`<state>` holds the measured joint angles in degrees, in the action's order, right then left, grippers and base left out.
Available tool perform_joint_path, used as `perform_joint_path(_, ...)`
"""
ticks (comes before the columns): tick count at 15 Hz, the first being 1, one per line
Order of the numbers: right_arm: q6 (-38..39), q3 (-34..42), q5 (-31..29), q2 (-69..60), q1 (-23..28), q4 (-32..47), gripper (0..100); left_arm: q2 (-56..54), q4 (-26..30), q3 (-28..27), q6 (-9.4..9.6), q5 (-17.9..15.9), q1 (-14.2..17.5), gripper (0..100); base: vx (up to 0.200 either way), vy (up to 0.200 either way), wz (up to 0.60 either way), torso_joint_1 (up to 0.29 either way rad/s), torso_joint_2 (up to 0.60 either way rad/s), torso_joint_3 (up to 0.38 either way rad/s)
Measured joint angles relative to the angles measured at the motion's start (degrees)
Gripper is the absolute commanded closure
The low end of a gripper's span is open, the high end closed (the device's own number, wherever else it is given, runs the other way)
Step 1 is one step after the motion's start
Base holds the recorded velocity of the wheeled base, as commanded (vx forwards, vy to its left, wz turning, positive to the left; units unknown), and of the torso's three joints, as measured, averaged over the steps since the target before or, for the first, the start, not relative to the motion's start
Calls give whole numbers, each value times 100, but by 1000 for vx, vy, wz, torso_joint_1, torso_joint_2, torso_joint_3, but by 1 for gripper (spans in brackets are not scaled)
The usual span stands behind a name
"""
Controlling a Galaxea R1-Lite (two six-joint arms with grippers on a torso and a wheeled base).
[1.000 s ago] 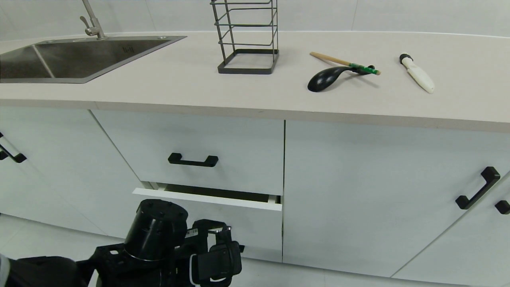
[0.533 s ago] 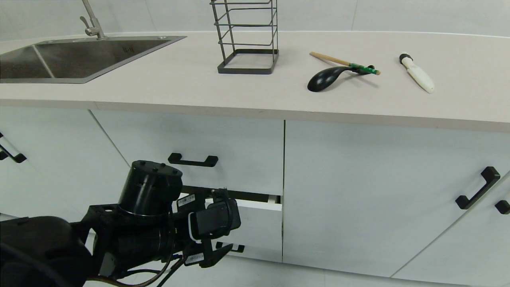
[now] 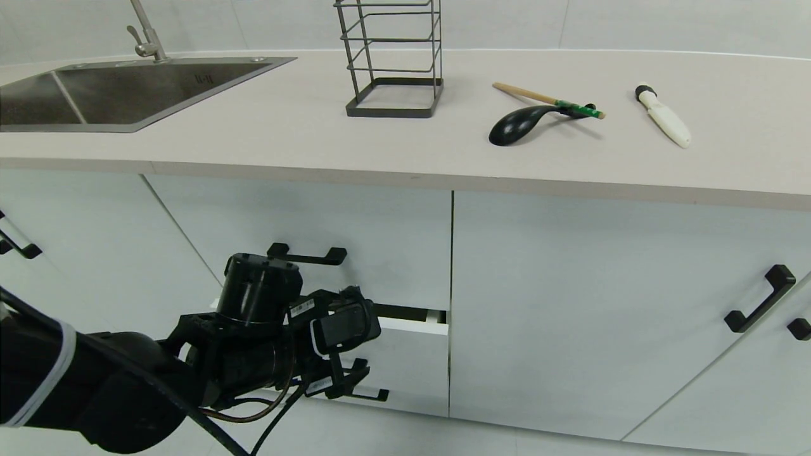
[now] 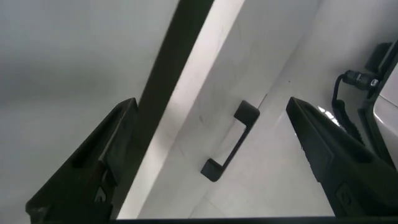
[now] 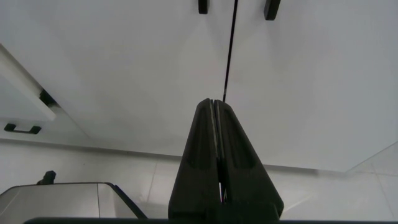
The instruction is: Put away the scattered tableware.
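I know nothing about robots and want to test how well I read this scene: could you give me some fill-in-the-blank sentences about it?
The left gripper, fingers ____, sits at the lower drawer's handle.
The right gripper is ____.
On the countertop, the wire rack stands between the sink and the ____ spoon.
Missing: open; shut; black.
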<state>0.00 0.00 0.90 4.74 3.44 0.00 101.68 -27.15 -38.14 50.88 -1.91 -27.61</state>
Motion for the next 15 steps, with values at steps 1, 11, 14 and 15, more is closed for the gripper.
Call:
perform_joint_path(1, 2, 0, -1, 0, 0, 0, 100, 91, -52, -50, 82, -76, 38, 0, 0, 0, 0, 0, 0, 0)
perform_joint_path(11, 2, 0, 0, 0, 0, 0, 100, 642, -249, -122, 572, -530, 155, 0, 0, 0, 0, 0, 0, 0)
perform_joint_path(14, 5, 0, 2, 0, 0, 0, 100, 494, -240, 171, 578, -555, 146, 0, 0, 0, 0, 0, 0, 0)
perform_joint_path(15, 2, 0, 0, 0, 0, 0, 100, 402, -227, 293, 578, -561, 146, 0, 0, 0, 0, 0, 0, 0)
